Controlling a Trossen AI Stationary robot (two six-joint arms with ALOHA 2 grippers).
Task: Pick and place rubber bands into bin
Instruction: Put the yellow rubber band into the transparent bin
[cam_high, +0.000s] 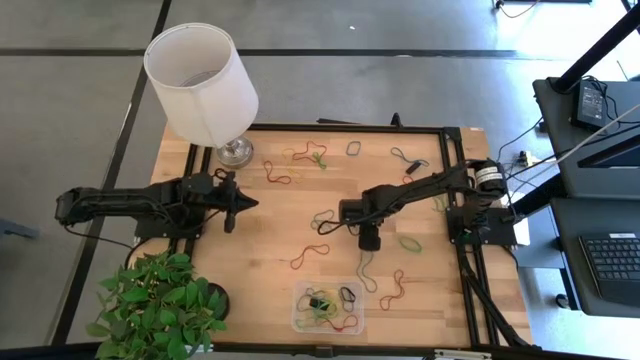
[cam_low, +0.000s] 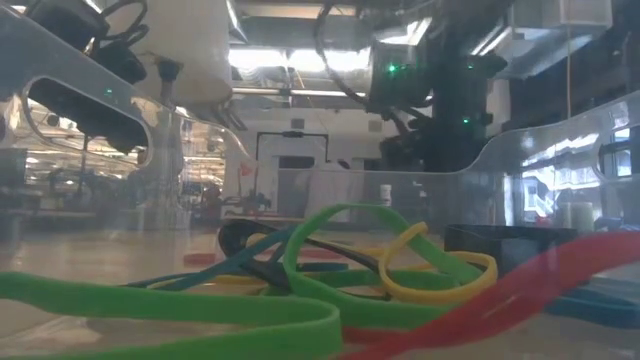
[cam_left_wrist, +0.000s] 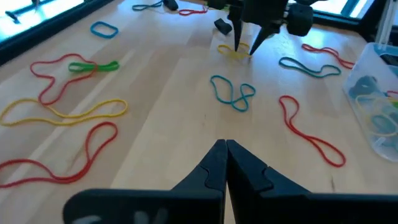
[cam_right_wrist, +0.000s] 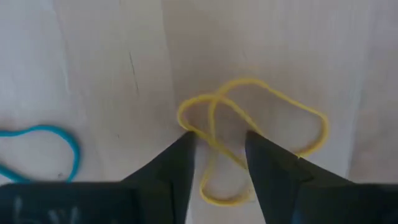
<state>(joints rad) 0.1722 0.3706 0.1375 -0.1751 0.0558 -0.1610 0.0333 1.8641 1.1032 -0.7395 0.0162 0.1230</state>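
The bin (cam_high: 328, 308) sits at the near edge of the table (cam_high: 270, 250). It is a clear tub with some rubber bands (cam_low: 330, 265) inside: green, yellow, red, black and blue ones, all piled loosely together. A plant (cam_high: 158, 305) stands near it at the table's corner.

Past the bin, more bands lie loose on the wood. The right gripper (cam_right_wrist: 216, 163) is down at the middle of the table. Its fingers are spread apart, with a yellow band (cam_right_wrist: 252, 138) lying between the tips, not pinched. A blue band (cam_left_wrist: 232, 92) lies just beside.

The left gripper (cam_left_wrist: 224, 155) waits over the left side, its fingers pressed together and holding nothing.

Farthest back stands a lamp (cam_high: 205, 85).
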